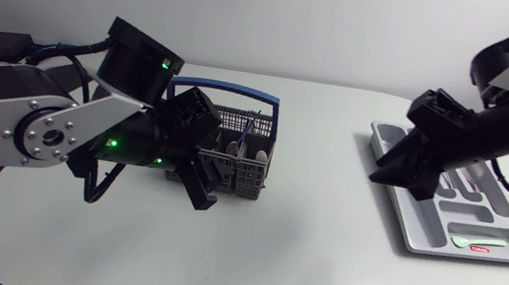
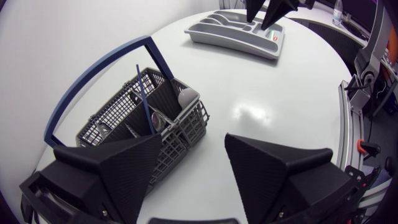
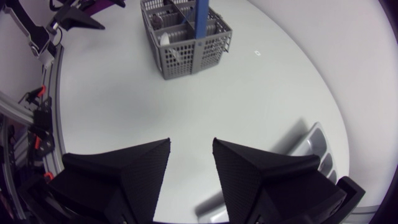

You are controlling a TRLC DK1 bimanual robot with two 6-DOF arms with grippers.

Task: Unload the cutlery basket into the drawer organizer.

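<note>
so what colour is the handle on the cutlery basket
Blue. The handle arches over the grey mesh basket; the left wrist view shows it best.

Wide bare counter [image 1: 315, 212] between cutlery basket [image 1: 250, 157] and drawer organizer [image 1: 494, 234], free passage there, blue handle [image 1: 227, 88] rising above the basket, cutlery [image 2: 144, 99] sticking up inside it, left tool [image 1: 200, 180] just beside its near wall, right tool [image 1: 409, 176] hanging over the organizer's end nearer the basket.
</note>
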